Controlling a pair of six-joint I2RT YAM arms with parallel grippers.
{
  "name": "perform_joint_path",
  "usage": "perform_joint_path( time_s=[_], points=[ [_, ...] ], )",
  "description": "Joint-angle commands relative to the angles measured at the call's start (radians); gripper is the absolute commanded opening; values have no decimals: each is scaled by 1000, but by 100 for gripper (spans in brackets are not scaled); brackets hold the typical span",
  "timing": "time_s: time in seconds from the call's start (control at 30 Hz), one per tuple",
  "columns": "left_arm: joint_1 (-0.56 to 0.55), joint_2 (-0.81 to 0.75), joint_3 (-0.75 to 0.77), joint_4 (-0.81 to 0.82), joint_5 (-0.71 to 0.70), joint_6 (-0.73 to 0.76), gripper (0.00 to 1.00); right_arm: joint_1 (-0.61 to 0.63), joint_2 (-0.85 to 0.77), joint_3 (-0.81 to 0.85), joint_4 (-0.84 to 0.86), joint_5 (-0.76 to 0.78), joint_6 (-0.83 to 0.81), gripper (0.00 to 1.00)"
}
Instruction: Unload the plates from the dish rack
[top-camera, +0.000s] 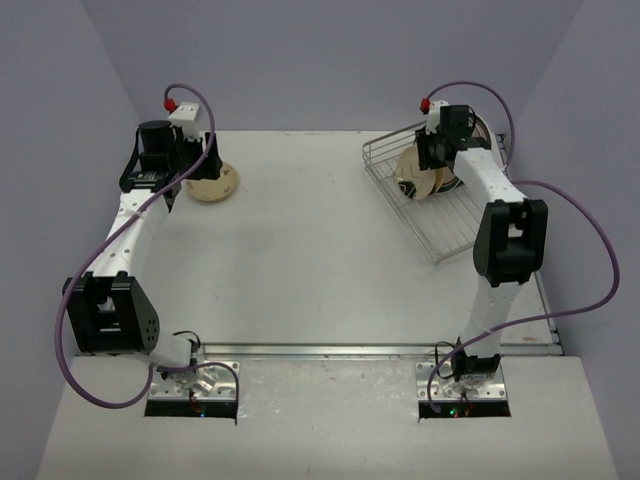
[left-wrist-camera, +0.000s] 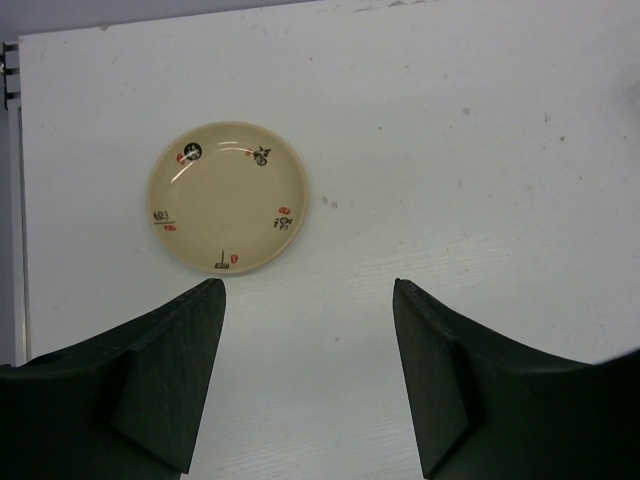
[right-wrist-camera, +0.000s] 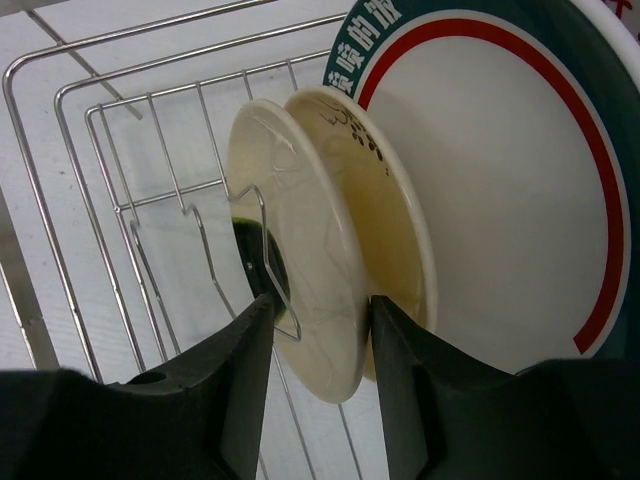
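Overhead: left claw (top-camera: 196, 172) beside a loose plate (top-camera: 218, 185) on the counter (top-camera: 320, 260); right claw (top-camera: 432, 165) inside the rack (top-camera: 455, 235). Left wrist: claw open, empty. Right wrist: jaws straddle an upright cream plate's (right-wrist-camera: 300, 230) rim, grip unclear; stiff, slick, breakable.

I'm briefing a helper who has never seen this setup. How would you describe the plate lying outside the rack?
On the white table, look to the far left, opposite the wire dish rack at far right. Near the open left gripper, a small cream plate lies flat. Unlike the plates standing on edge in the rack, it is alone, with small red and black marks inside.
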Motion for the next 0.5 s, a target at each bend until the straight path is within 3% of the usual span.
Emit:
perform_joint_path(
  time_s=[0.0, 0.33, 0.47],
  points=[
    [-5, -40, 0, 18, 19, -4, 66, 2, 19, 35, 64, 17, -46, 40],
    [-5, -54, 4, 16, 22, 4, 66, 3, -24, 44, 72, 19, -72, 1],
    [-5, -54, 23, -5, 58, 14, 70, 3, -78, 72, 60, 11, -74, 0]
  ],
)
